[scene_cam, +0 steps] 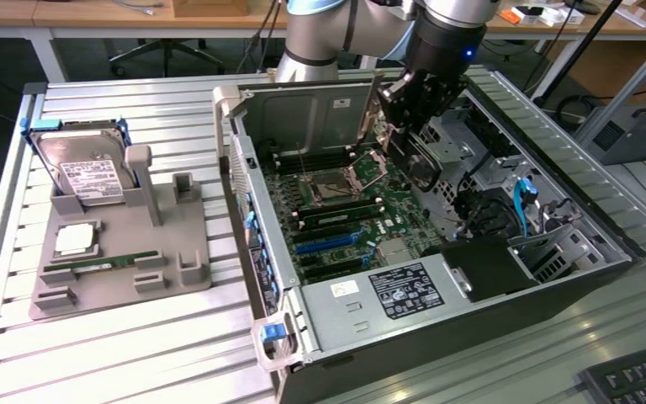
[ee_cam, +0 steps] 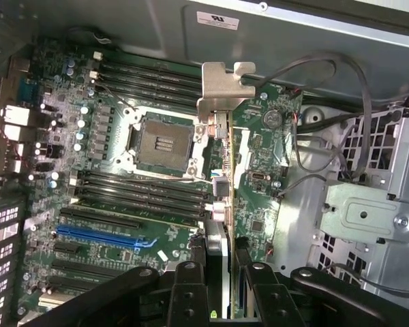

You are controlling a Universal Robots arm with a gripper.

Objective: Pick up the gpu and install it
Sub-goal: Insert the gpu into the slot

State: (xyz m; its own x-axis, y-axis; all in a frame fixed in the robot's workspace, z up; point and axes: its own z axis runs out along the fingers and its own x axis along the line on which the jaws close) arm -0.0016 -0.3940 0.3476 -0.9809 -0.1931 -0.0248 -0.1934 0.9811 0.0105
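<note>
Green board and silver end plate: the gpu (ee_cam: 259,163) is squeezed tight in the gripper (ee_cam: 220,257), up over the motherboard (ee_cam: 165,242) inside the computer case (scene_cam: 300,114). Its long side runs across the blue slot (ee_cam: 99,235), not along it, and it is not in any slot yet.

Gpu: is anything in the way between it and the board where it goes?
Nothing visible. The gpu, clamped in the fingers, hangs over the open motherboard; the blue slot lies bare, and the cables run beside it.
</note>
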